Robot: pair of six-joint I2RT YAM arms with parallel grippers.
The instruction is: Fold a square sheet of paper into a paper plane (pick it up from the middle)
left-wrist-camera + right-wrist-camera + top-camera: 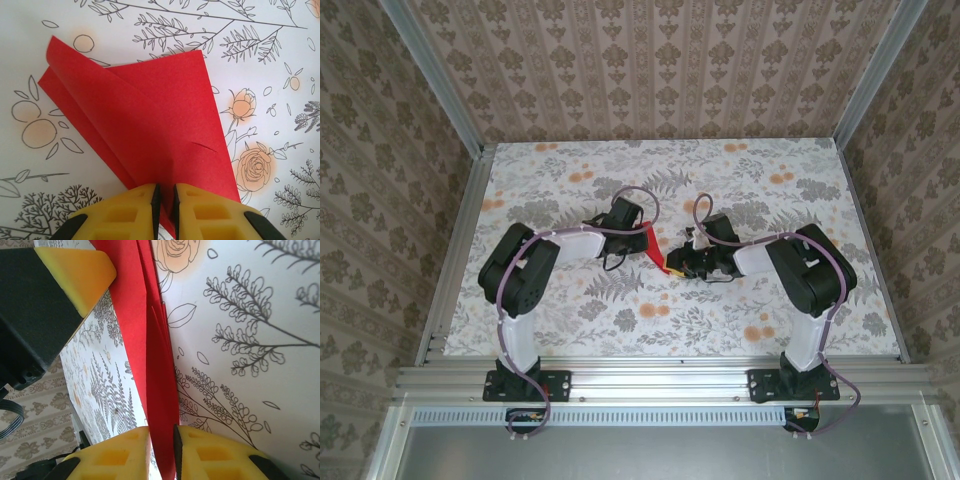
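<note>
Above floral table [580, 320], clamped the creased square sheet of paper [160, 125] between pinched-together fingers [135, 207] of left gripper [165, 194], right gripper's still part open around it; mid-fold, probably needed flattening beyond them next.

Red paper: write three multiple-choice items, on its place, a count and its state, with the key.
1. Where is the red paper? A between the left gripper and right gripper B at the far left corner C at the near edge
2. How many grippers pinch it? A none B one C two
3. Its state? A flat, unfolded B folded, layers overlapping C crumpled ball
Key: 1 A, the top view shows it between them. 2 B, only the left gripper has it clamped. 3 B, flaps overlap in the left wrist view.
</note>
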